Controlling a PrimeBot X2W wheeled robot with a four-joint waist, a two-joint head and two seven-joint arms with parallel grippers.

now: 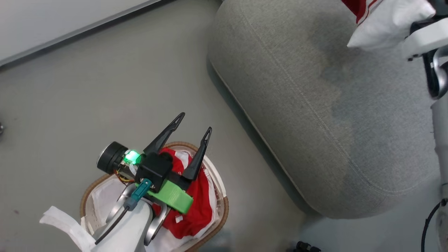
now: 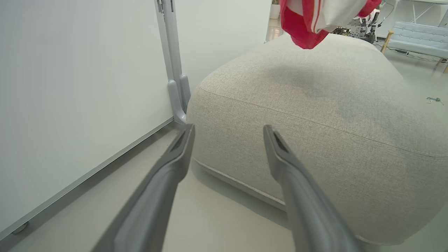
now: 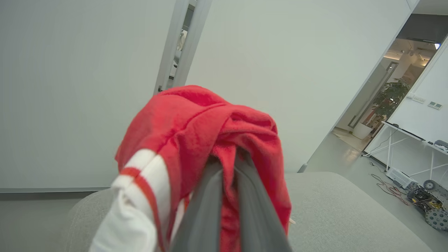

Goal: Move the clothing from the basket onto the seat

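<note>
Clothing (image 3: 196, 140) hangs clamped in the closed right pincer (image 3: 227, 159) over the seat (image 3: 350, 217), more sits in the basket (image 1: 224, 206) below the fully spread, empty left pincer (image 1: 195, 122); cloth draped over the fingers may snag on release.

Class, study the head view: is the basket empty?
No: red clothing lies in the basket, beneath the open left claw.

Grey floor (image 1: 87, 87) carries it all in my head view. Basket (image 1: 225, 206) sits on it at 7 o'clock and seat (image 1: 315, 122) at 2 o'clock, apart, with a strip of floor between. Red clothing (image 1: 201, 210) lies in the basket on its white liner (image 1: 105, 196). Small dark item (image 1: 308, 247) on the floor at 5 o'clock.
</note>
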